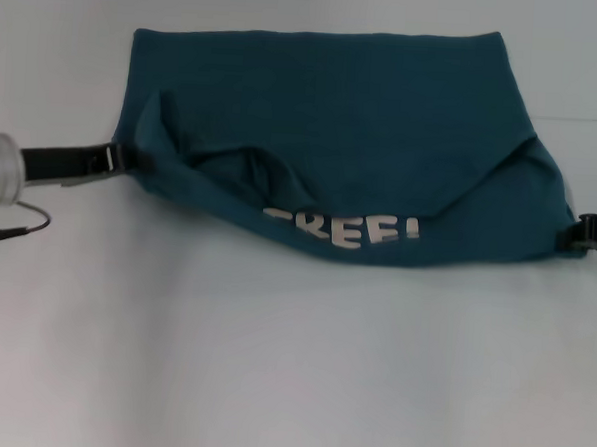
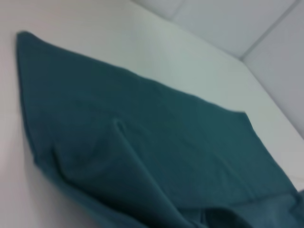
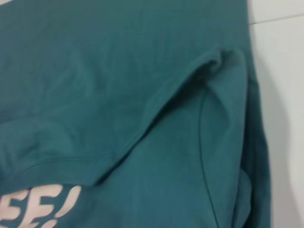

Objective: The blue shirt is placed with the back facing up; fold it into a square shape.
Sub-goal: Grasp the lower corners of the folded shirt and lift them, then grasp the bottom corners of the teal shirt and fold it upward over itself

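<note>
- Shirt: the blue shirt lies across the far middle of the white table, its far edge flat and straight, its near part lifted, and pale lettering from the front shows along the near fold.
- Fold state: the far portion is folded over toward the near edge; creases run inward from both side corners, and the cloth sags in the middle between them. The right wrist view shows a seam ridge and the lettering close up.
- Left gripper: at the shirt's left corner, pinching the cloth there; the jaws are closed on it.
- Right gripper: at the shirt's right near corner, likewise gripping; the jaws are closed on the cloth.
- Step in hand, as judged: drawing the shirt toward me by its near corners.
- Handling advice: both corners should travel level and at equal pace, kept taut enough to remove the middle sag, and be laid edge on edge before letting go.
</note>
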Controlling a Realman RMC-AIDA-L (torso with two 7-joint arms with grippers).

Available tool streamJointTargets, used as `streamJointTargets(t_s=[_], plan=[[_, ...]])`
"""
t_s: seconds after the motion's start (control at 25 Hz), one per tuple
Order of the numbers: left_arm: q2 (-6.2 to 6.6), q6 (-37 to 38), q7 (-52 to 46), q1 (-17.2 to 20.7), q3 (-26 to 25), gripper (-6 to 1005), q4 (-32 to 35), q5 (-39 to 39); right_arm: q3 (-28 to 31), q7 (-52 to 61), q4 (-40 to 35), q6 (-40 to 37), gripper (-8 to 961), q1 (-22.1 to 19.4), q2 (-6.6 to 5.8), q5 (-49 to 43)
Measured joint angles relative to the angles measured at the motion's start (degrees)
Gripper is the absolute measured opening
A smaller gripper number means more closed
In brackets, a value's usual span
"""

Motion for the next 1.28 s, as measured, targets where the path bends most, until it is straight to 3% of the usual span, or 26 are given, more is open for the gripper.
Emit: streamJointTargets(t_s=[0.32, 0.6, 0.84, 1.28], plan=[[0.32, 18.84, -4.5, 5.49, -1.09, 26, 10.99, 6.17, 1.47, 0.04, -4.52, -16.64, 75, -3.23, -2.53, -0.08], [0.81, 32.18, -4.35, 7.81, -4.76, 27, 14.38, 11.22, 0.81, -1.08, -6.56, -28.64, 83, -5.55, -2.62, -0.51], [0.77, 39.66, -2.82, 9.79, -6.65, 27, 15.53, 14.46, 0.77, -2.2, -6.59, -34.53, 90, -7.42, -2.64, -1.13], [0.29, 43.38, -1.91, 12.39, -8.18, 27, 16.58, 18.66, 1.47, -3.93, -6.55, -36.68, 102, -9.59, -2.32, -2.59]])
